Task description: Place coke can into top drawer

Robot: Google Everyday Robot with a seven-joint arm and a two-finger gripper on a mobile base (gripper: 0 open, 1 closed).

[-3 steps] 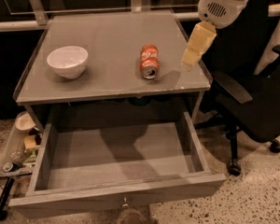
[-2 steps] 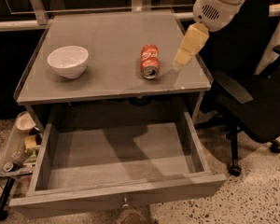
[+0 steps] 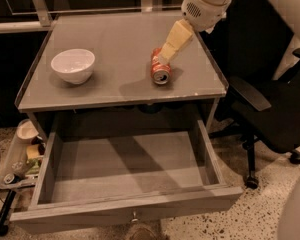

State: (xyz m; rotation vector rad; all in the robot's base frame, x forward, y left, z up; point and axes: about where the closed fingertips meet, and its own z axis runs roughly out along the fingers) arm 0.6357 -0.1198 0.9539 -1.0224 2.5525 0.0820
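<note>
Red coke can (image 3: 161, 73) on tabletop (image 3: 115, 39), pincer (image 3: 166, 58) over far end

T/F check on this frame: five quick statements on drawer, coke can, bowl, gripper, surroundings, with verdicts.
1. The top drawer is pulled open. True.
2. The coke can stands upright inside the drawer. False: it lies on its side on the tabletop, and nothing shows in the drawer.
3. A white bowl sits on the tabletop, left of the can in the camera view. True.
4. The gripper is down in the drawer. False: it is above the tabletop, right at the can's far end.
5. A black office chair stands beside the table. True.
</note>
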